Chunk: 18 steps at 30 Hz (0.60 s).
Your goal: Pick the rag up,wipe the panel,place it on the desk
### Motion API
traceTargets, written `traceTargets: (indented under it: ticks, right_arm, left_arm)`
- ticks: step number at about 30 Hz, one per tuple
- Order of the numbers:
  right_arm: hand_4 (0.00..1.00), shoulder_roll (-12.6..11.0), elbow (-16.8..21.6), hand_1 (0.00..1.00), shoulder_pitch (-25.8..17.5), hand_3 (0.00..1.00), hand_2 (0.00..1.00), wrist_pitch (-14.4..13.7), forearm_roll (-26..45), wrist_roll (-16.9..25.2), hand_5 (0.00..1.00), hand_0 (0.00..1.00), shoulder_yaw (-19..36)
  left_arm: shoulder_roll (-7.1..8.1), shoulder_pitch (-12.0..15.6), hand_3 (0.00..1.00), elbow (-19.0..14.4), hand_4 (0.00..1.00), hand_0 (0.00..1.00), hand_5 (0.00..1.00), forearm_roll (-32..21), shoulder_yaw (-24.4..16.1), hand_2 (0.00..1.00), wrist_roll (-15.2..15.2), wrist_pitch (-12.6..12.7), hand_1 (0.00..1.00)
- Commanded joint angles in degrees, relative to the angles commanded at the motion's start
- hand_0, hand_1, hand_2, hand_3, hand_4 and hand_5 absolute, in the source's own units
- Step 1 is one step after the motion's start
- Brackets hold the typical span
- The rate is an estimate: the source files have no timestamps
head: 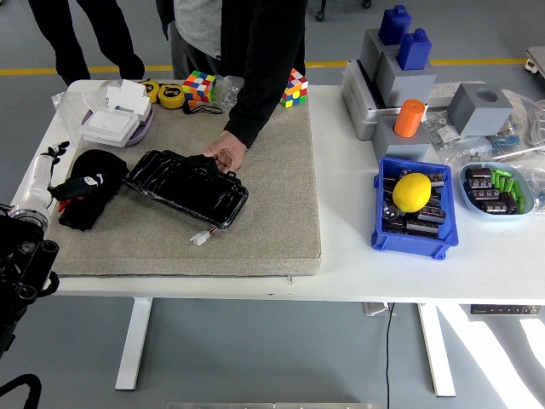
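Black rag (85, 196) at mat's (281, 221) left edge under left hand (64, 189), grip unclear: pinch firmly, lift clear before panel (187, 187).

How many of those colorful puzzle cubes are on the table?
2. One puzzle cube sits at the far edge of the gray mat, left of the person's arm. The other is just right of that arm, partly hidden behind it.
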Motion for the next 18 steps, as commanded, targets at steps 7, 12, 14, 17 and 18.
traceTargets:
  ticks: [7, 12, 14, 17, 18]
  right_arm:
    - [0.877, 0.03, 0.09, 0.557, 0.07, 0.522, 0.490, -0.03, 0.31, 0.07, 0.354, 0.534, -0.11]
    - [0.877, -0.03, 0.08, 0.557, 0.04, 0.522, 0.490, -0.01, 0.27, 0.07, 0.354, 0.534, -0.08]
    - [0.878, -0.03, 0.11, 0.556, 0.04, 0.522, 0.491, -0.02, 0.37, 0.08, 0.355, 0.534, -0.26]
    - [0.878, -0.02, 0.14, 0.556, 0.14, 0.522, 0.491, -0.04, 0.49, 0.11, 0.355, 0.534, -0.43]
    - [0.878, 0.00, 0.18, 0.556, 0.15, 0.522, 0.491, -0.04, 0.56, 0.10, 0.355, 0.534, -0.49]
  left_arm:
    - [-0.80, -0.97, 0.763, 2.29, 0.891, 0.746, 0.102, -0.34, -0.57, 0.704, -1.34, 1.70, 0.697]
    - [-1.28, -1.47, 0.763, 3.29, 0.891, 0.746, 0.102, 0.13, -0.42, 0.704, -1.41, 2.15, 0.697]
    - [-1.41, -1.56, 0.623, 3.51, 0.841, 0.560, 0.045, 0.34, -0.18, 0.589, -1.45, 2.29, 0.589]
    - [-1.57, -1.76, 0.623, 3.85, 0.841, 0.560, 0.045, 0.13, -0.08, 0.589, -1.97, 2.97, 0.589]
    - [-1.68, -1.83, 0.623, 3.96, 0.841, 0.560, 0.045, -0.27, -0.05, 0.589, -2.62, 3.54, 0.589]
